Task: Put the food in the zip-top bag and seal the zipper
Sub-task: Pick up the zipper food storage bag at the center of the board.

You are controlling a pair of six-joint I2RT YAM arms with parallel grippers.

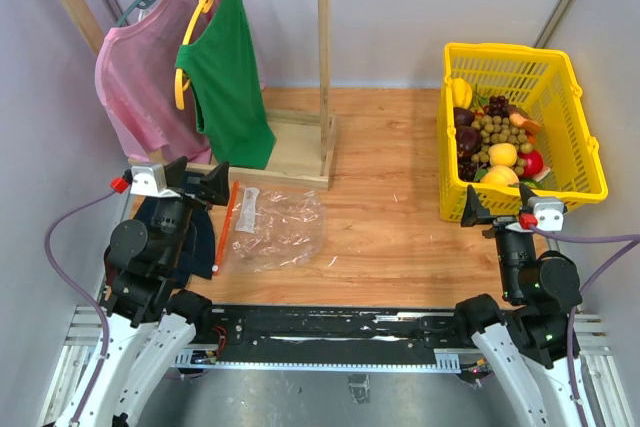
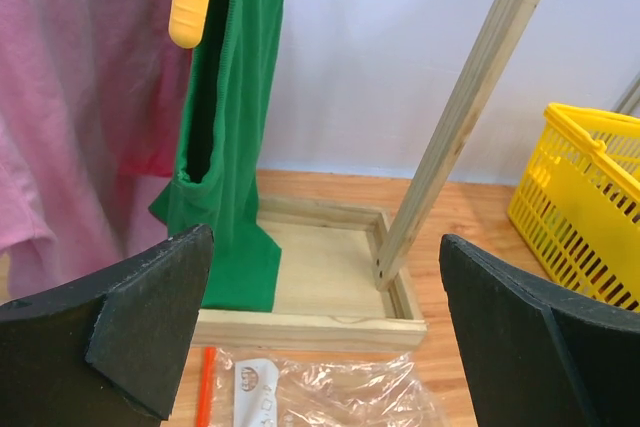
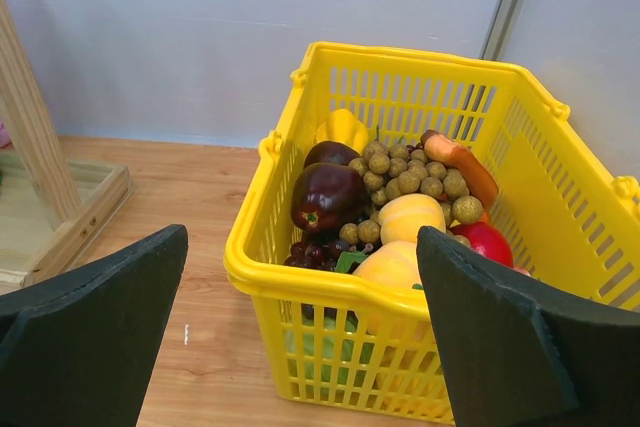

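Both grippers are spread wide and empty. Just ahead of the left gripper (image 1: pixel 195 179) lies the bag (image 1: pixel 275 227), with its zipper (image 1: pixel 228 227) along the left edge. The food (image 1: pixel 500 152) sits in a basket (image 1: pixel 590 162) ahead of the right gripper (image 1: pixel 495 212).

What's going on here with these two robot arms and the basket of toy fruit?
Nothing is being handled yet. The left gripper and the right gripper both hang open and empty near the front edge of the table. The toy food sits in the yellow basket, just beyond the right gripper. The clear zip-top bag lies flat on the table by the left gripper, no food in it, its orange-red zipper along its left edge.
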